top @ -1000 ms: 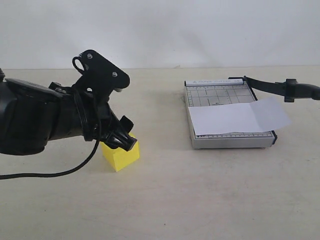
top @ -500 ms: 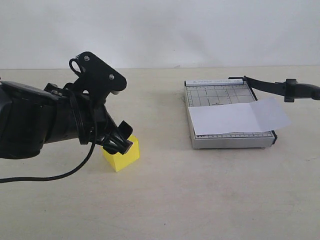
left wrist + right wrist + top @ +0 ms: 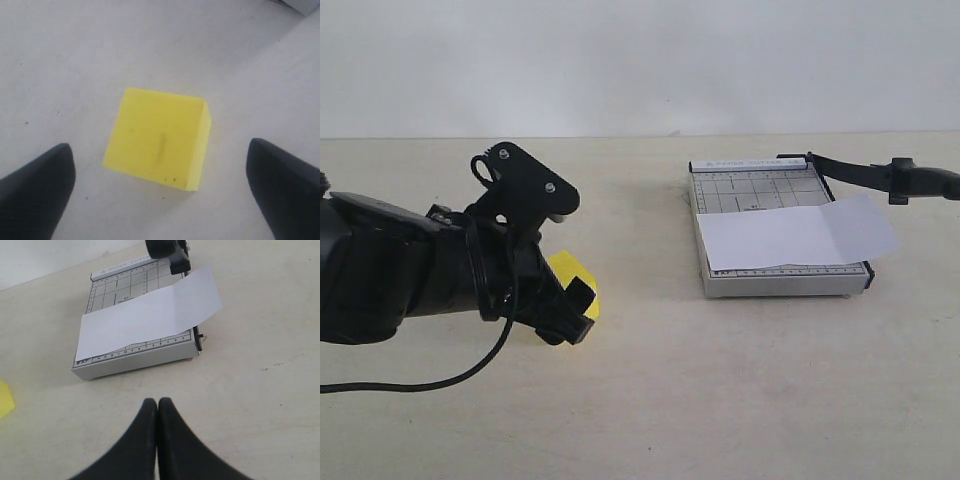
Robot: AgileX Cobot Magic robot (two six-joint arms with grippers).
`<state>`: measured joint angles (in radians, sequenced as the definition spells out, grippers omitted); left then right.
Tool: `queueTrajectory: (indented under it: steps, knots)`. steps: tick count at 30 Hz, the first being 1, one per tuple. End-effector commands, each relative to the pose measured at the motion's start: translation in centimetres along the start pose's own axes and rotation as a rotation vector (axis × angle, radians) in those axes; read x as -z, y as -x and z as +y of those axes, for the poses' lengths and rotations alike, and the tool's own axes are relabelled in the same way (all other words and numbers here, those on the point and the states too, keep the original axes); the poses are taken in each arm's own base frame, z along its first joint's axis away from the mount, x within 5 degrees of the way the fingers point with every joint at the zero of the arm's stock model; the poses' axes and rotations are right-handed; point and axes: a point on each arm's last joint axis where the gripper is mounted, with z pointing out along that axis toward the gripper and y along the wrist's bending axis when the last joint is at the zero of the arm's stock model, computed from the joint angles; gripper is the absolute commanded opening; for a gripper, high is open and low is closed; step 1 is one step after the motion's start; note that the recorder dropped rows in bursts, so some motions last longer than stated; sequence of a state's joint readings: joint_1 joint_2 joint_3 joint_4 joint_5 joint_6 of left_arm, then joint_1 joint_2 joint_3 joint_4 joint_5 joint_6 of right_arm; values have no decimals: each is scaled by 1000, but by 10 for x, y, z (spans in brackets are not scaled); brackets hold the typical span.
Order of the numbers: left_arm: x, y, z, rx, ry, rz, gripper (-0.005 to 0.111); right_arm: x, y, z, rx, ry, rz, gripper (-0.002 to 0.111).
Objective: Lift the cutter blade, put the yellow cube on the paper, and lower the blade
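Faintly, "PAPER CUTTER" heads the grey cutter board (image 3: 117,290) under the paper (image 3: 150,317).

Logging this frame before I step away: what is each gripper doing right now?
Left gripper: open, one finger either side of the yellow cube, not gripping it.
Right gripper: shut, holding nothing.

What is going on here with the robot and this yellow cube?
The left claw hangs open over the yellow cube, one finger on each side, not touching it. The cube sits on the table and is not yet picked up. The paper lies across the grey cutter board with nothing on it, and the cutter blade looks raised. The right claw is shut and empty, apart from the board.
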<state>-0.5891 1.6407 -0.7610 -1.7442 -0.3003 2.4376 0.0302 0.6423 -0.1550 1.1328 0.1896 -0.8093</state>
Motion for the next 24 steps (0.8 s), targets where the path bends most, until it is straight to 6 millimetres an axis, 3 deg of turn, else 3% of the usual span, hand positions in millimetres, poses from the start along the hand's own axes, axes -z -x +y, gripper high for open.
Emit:
queueTrajectory:
  steps: [1, 11, 24]
  knots:
    - [-1, 0, -3, 36, -15, -6, 87, 0, -1, 1, 16, 6, 5, 0]
    - [-2, 0, -4, 75, -16, -4, 87, 0, -2, 1, 16, 15, 14, 0]
    - [-5, 1, 2, -44, 30, 18, 87, 0, -2, 1, 19, 15, 14, 0]
